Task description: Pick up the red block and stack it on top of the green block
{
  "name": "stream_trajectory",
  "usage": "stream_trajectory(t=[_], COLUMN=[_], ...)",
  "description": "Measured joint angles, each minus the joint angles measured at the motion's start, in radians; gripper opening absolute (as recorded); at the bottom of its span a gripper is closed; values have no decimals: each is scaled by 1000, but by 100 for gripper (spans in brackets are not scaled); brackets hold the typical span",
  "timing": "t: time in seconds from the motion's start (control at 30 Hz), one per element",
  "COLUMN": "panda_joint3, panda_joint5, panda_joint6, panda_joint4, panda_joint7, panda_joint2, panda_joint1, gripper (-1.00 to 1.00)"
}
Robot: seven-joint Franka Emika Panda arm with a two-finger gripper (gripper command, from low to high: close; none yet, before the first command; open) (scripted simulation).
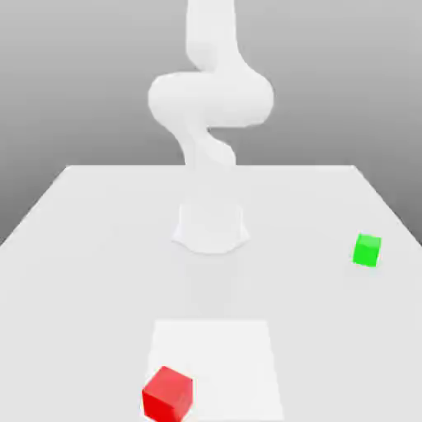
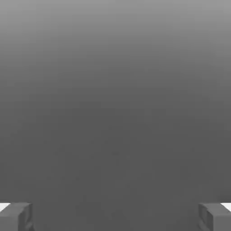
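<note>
Since the small, smooth red cube [image 1: 168,394] at six o'clock looks rigid and light, you pinch opposite flat faces; gripper [image 2: 115,216] fingers are spread wide.

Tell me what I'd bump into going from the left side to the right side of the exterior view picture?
Red block → white robot arm → green block. All of them are on or above the white table.
</note>
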Motion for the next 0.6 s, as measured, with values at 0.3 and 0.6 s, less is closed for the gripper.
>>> stream_trajectory(t=[0.3,0.6], panda_joint3=[-182,-282], panda_joint5=[106,227], panda_joint6=[93,180], panda_joint4=[-36,-71], panda_joint7=[-401,-805], panda_joint2=[299,597], panda_joint1=[160,239], gripper=[0,0])
